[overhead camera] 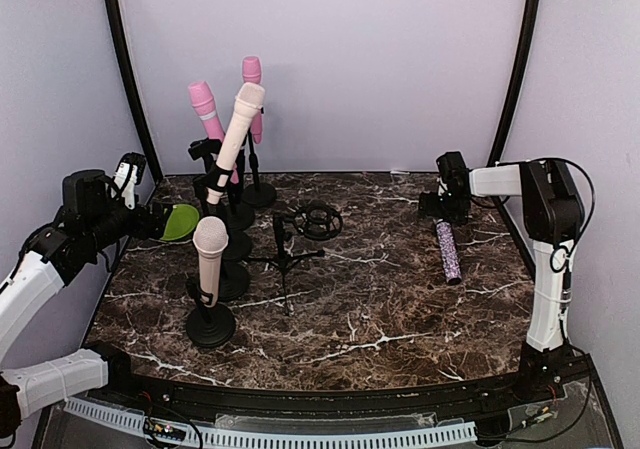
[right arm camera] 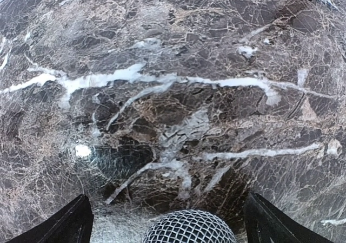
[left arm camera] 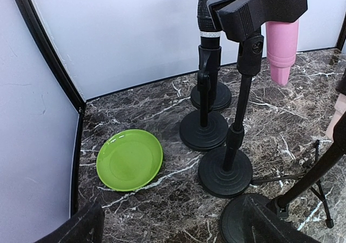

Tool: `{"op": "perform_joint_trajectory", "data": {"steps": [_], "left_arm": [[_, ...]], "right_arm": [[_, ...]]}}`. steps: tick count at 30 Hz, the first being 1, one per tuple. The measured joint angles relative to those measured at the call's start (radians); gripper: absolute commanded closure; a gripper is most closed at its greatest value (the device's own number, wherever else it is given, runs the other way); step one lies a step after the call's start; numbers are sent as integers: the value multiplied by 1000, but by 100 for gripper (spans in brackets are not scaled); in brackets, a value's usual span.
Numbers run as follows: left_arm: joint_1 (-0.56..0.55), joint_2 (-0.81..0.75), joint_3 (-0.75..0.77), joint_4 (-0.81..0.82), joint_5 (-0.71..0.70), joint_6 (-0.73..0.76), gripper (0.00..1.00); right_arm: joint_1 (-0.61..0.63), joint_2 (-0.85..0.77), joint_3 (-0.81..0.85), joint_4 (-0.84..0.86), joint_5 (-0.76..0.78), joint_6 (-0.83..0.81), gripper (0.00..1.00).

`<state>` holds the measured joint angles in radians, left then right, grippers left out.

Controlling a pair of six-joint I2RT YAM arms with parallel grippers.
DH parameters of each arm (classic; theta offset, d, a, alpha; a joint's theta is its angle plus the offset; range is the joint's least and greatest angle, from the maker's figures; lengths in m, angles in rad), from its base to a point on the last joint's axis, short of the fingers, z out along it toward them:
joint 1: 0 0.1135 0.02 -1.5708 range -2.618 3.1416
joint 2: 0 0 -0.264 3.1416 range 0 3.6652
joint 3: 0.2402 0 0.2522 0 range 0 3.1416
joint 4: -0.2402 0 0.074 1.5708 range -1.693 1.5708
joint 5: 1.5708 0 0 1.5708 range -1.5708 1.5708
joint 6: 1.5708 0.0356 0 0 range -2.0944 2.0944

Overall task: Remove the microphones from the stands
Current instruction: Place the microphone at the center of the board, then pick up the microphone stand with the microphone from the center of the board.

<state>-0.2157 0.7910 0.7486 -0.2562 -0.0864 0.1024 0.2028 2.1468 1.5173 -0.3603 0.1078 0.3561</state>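
As glittery purple mic (overhead camera: 447,251) lies on dark marble table (overhead camera: 400,309) just by wide-open, empty right tool (right arm camera: 173,224) (left tool (left arm camera: 173,227) wide too), prob. stiff, light, roll-prone: grab mid-barrel, not mesh.

White-veined brown marble table (overhead camera: 400,299), lime-green plate (left arm camera: 130,159), black stands (left arm camera: 225,170), pink microphones (overhead camera: 205,109), cream microphones (overhead camera: 210,254), speckled purple microphone (overhead camera: 447,251).

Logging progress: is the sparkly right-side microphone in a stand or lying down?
Lying down: the sparkly microphone rests flat on the marble table.
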Motion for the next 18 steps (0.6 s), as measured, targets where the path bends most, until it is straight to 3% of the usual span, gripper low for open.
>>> {"op": "perform_joint_trajectory", "data": {"steps": [8, 18], "left_arm": [[0, 5, -2, 2, 0, 0, 9], [1, 21, -4, 2, -1, 1, 9]], "right_arm": [[-1, -122, -32, -14, -21, -1, 1], [20, -568, -164, 88, -165, 10, 1]]}}
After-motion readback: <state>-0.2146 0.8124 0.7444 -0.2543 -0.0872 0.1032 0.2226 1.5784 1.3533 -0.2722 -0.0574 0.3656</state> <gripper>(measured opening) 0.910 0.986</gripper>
